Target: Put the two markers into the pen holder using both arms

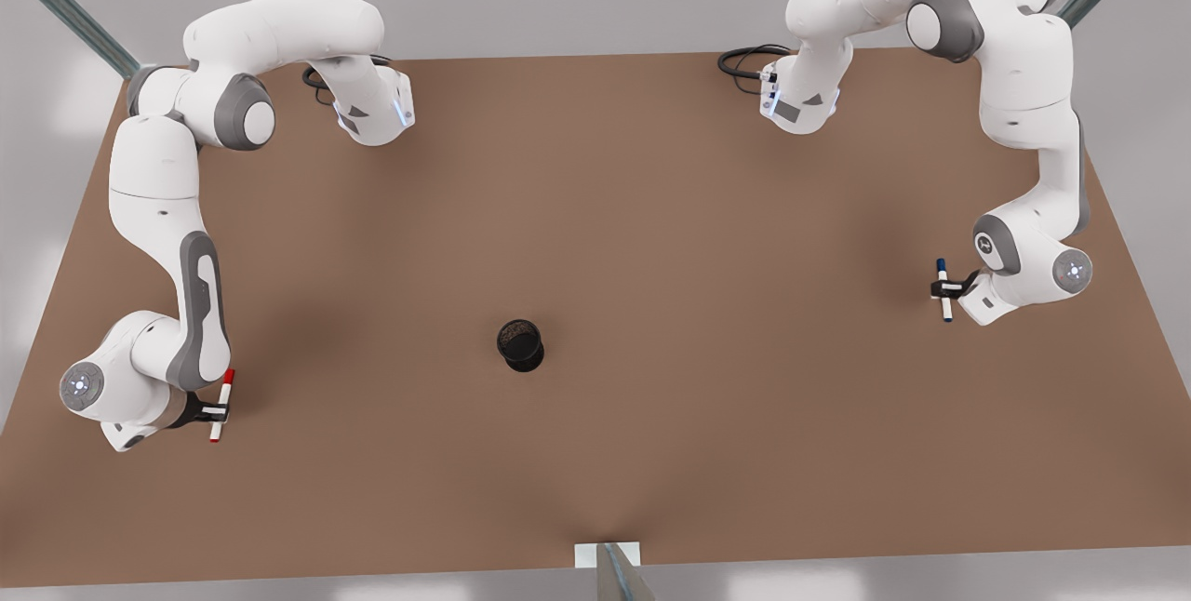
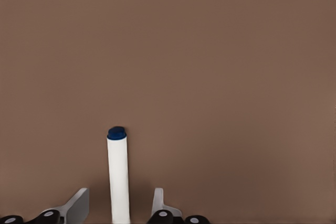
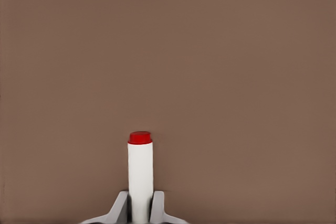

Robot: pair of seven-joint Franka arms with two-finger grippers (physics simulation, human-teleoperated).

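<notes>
The blue-capped marker [image 1: 943,289] lies at the front view's right, between the fingers of my left gripper [image 1: 947,288]. In the left wrist view the blue marker [image 2: 118,174] runs between the two fingers of my left gripper [image 2: 119,199], which is open with a gap on each side. The red-capped marker [image 1: 221,406] is at the front view's left, with my right gripper [image 1: 218,412] shut on its barrel. The right wrist view shows my right gripper [image 3: 140,199] with its fingers pressed against the red marker [image 3: 140,177]. The black pen holder [image 1: 520,344] stands upright mid-table, far from both.
The brown table [image 1: 595,210] carries nothing besides the holder and markers. Both arm bases [image 1: 372,113] [image 1: 800,99] sit at its far edge with black cables. A small bracket [image 1: 607,554] is at the near edge.
</notes>
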